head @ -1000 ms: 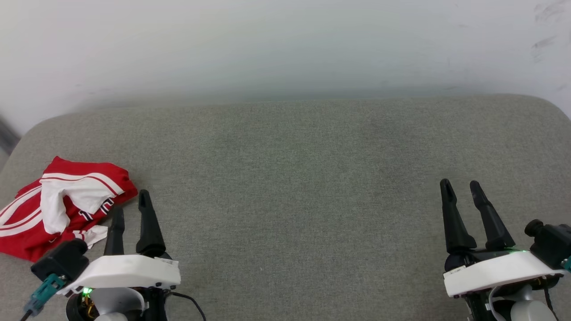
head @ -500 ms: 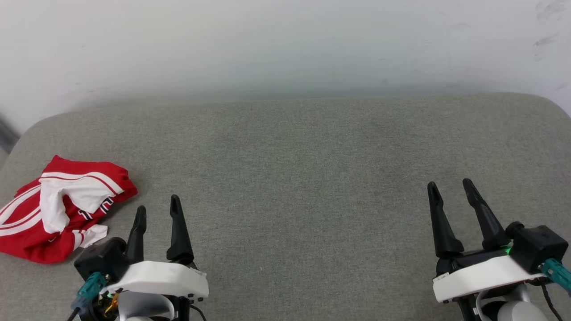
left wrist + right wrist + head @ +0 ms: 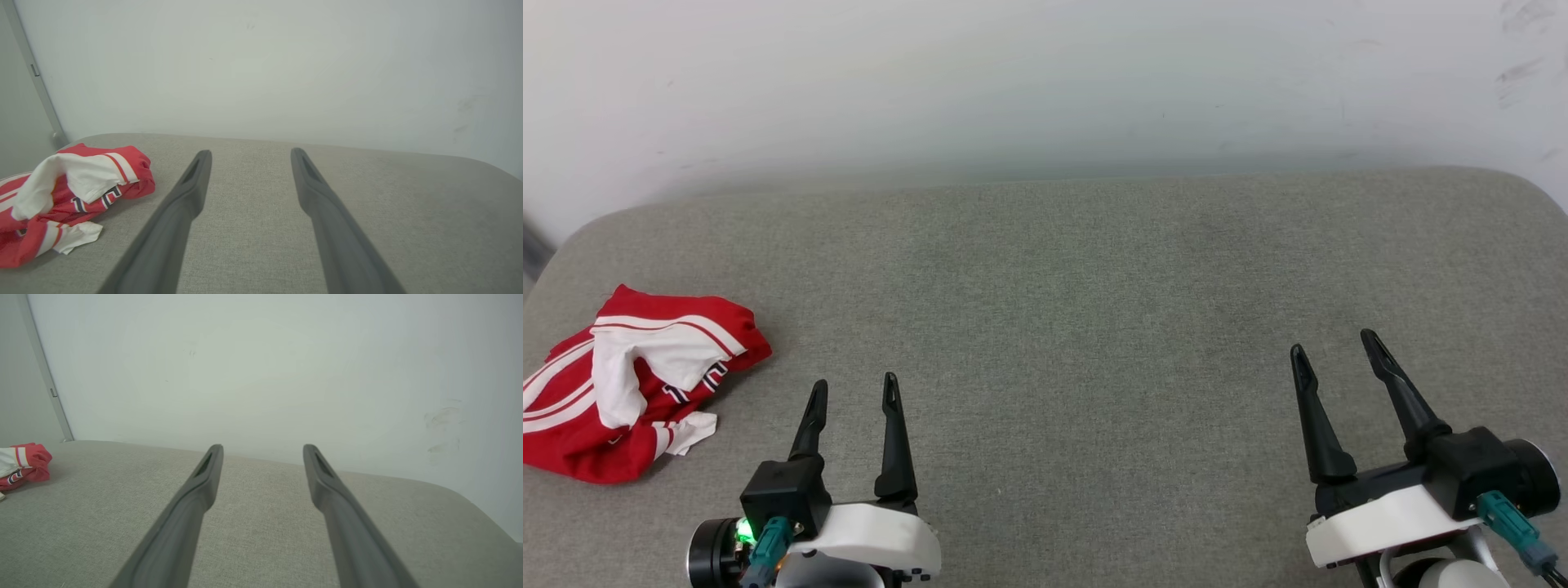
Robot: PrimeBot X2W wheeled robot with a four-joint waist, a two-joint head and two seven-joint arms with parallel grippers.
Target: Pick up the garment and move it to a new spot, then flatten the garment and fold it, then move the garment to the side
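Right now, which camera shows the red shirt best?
Head view: nearly the whole crumpled garment shows from above. Left wrist view is closer but crops it; right wrist view catches a far corner.

One shirt (image 3: 637, 384): bright red body, white sleeve, broad white bands edged with thin red lines, black lettering outlined in white, small white scrap of trim at the lower edge. One cushion (image 3: 1094, 310): muted grey-green, fine woven fleck, even tone throughout. One wall (image 3: 1045, 82): off-white with a faint greenish cast, a few dark grey scuff marks (image 3: 1515, 77) toward the right. One frame (image 3: 36, 81): plain mid-grey strip. The left gripper (image 3: 854, 380): black fingers (image 3: 894, 445), white shell (image 3: 874, 531), black camera block (image 3: 784, 488), teal plug (image 3: 768, 543), green light (image 3: 742, 529). The right gripper (image 3: 1330, 341): same black, white and teal scheme. Fingers appear charcoal grey in both wrist views.
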